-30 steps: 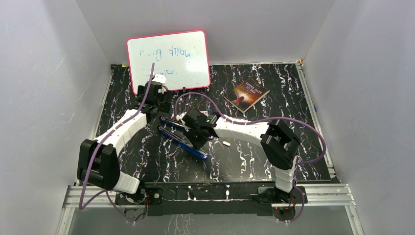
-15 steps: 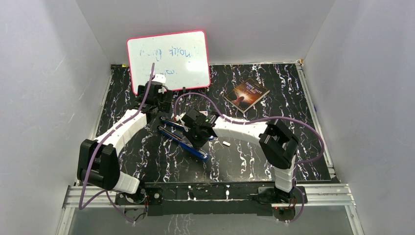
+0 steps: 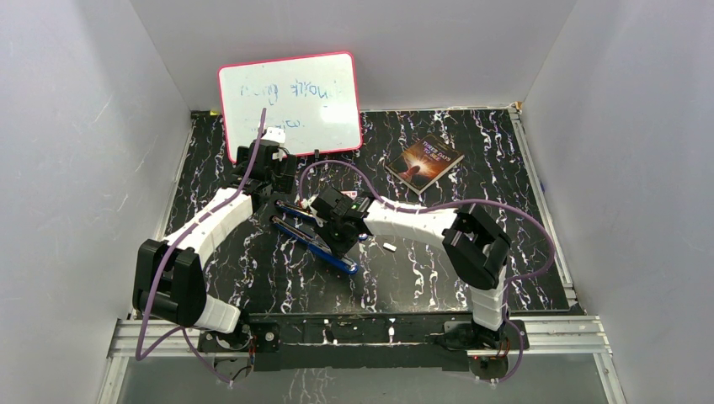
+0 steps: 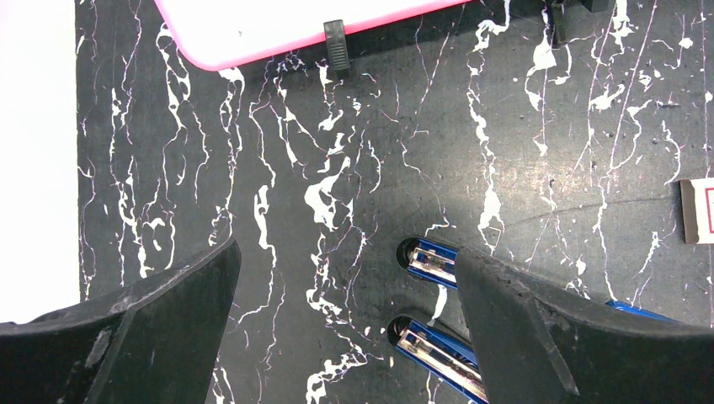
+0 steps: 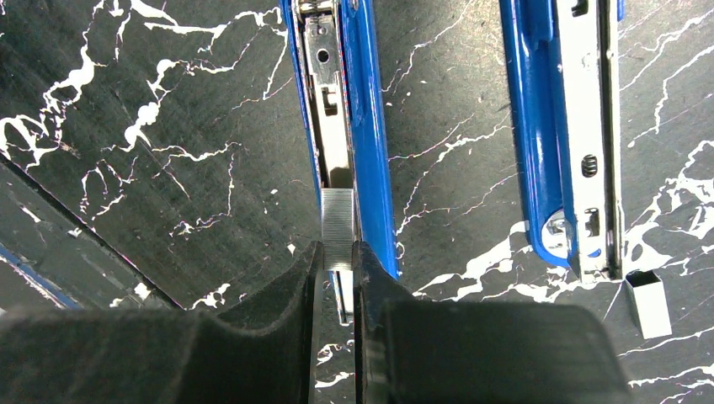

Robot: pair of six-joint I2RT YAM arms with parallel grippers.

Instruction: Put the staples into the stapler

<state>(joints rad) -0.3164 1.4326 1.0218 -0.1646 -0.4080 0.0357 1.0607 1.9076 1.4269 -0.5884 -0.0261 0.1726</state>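
Observation:
Two blue staplers lie opened flat on the black marbled mat, side by side. In the right wrist view my right gripper [image 5: 338, 252] is shut on a short ribbed silvery strip of staples [image 5: 338, 220]. The strip sits in line with the open metal magazine channel [image 5: 330, 126] of the left stapler; the other stapler [image 5: 572, 126] lies to the right. My left gripper [image 4: 345, 252] hangs open over bare mat, its right finger just over the rounded ends of both staplers.
A pink-framed whiteboard [image 3: 290, 103] leans at the back and a book [image 3: 425, 162] lies at back right. A small white box [image 4: 697, 210] lies behind the staplers, and a small white piece [image 3: 389, 247] rests on the mat near them.
My right arm has barely moved. The left arm and the staplers have not moved.

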